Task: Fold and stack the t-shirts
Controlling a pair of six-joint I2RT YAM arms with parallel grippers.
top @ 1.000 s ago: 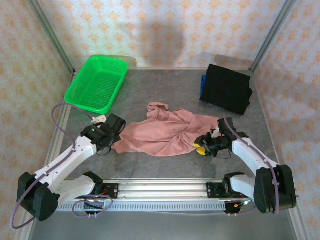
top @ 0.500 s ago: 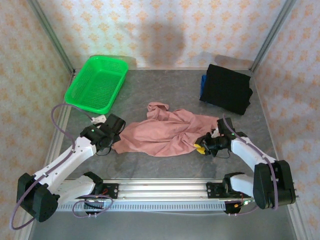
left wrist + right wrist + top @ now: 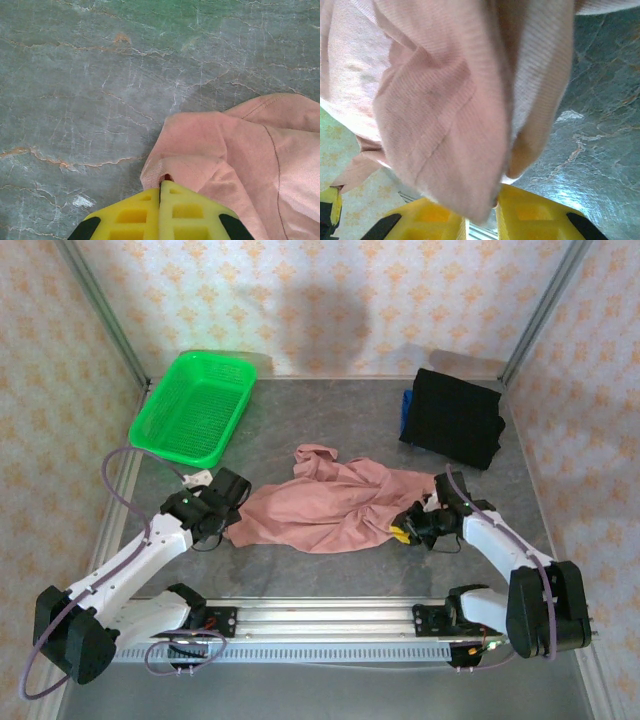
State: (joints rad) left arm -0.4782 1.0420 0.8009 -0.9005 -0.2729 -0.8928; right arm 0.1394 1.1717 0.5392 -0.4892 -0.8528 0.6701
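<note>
Pink t-shirt (image 3: 320, 508) crumpled, left claw pinching its edge, right claw closing on it

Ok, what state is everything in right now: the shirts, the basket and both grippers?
pink shirt: crumpled, unfolded, pinched at the left end
black shirt: folded, lying flat at the far right
basket: upright, empty
left gripper: shut on the pink shirt's edge
right gripper: closing on a fold of the pink shirt
</note>
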